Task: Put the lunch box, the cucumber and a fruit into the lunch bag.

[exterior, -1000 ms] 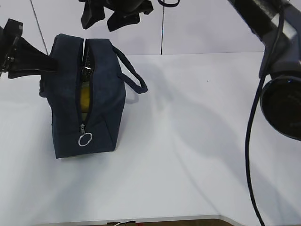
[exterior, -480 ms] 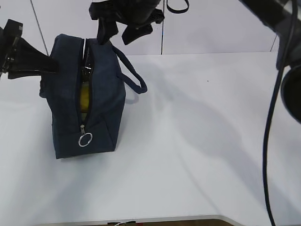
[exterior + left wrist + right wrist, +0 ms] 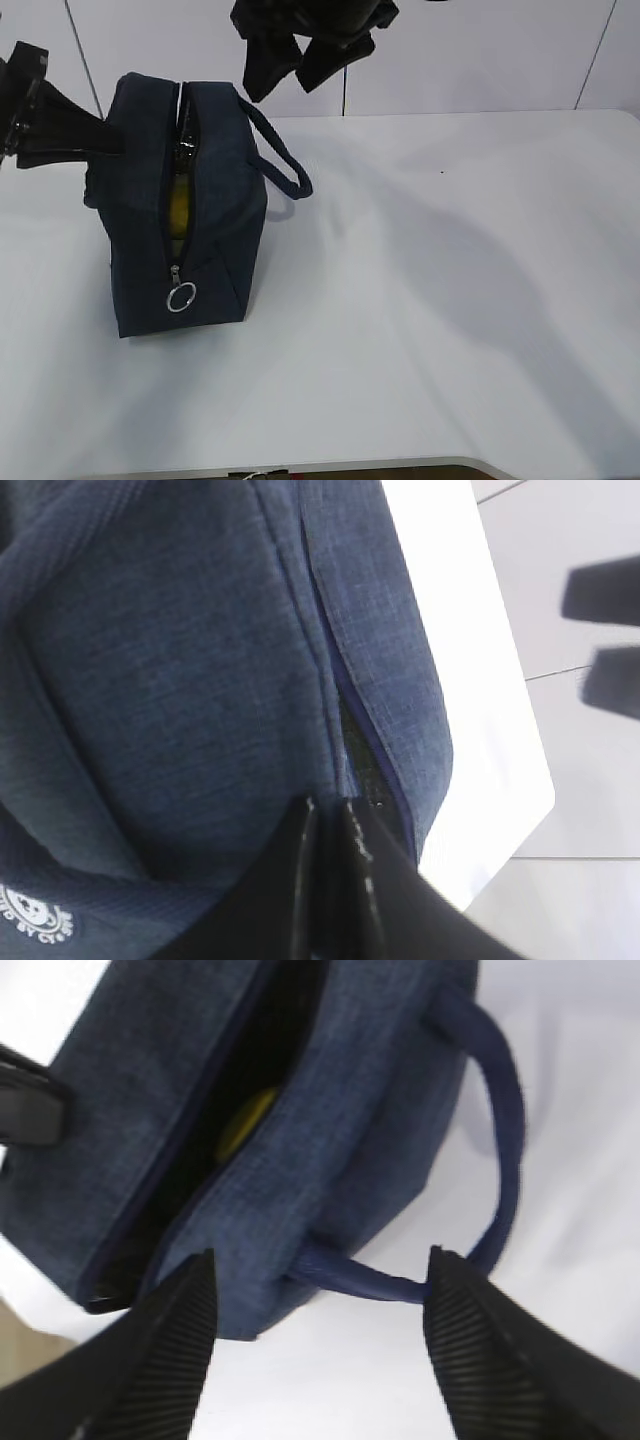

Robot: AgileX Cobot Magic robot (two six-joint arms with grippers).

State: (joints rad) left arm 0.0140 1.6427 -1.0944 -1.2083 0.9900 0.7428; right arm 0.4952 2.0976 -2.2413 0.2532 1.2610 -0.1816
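The navy lunch bag [image 3: 215,210] stands on the left of the white table [image 3: 430,280], its top zipper open and its silver ring pull [image 3: 181,297] hanging at the near end. The yellow fruit [image 3: 180,210] shows inside the slit, and also in the right wrist view [image 3: 243,1120]. The lunch box and cucumber are out of view. My left gripper [image 3: 108,140] is shut on the bag's left top edge beside the zipper [image 3: 328,802]. My right gripper [image 3: 275,92] hangs open and empty above the bag's far right side, over a loop handle [image 3: 320,1253].
The bag's right loop handle [image 3: 283,160] hangs above the table. The table's front edge [image 3: 350,466] runs along the bottom of the exterior view. A tiled white wall [image 3: 480,50] stands behind the table.
My right gripper has moved to the right above the bag, and its arm has left the right side of the exterior view. The left gripper and the bag have not moved.
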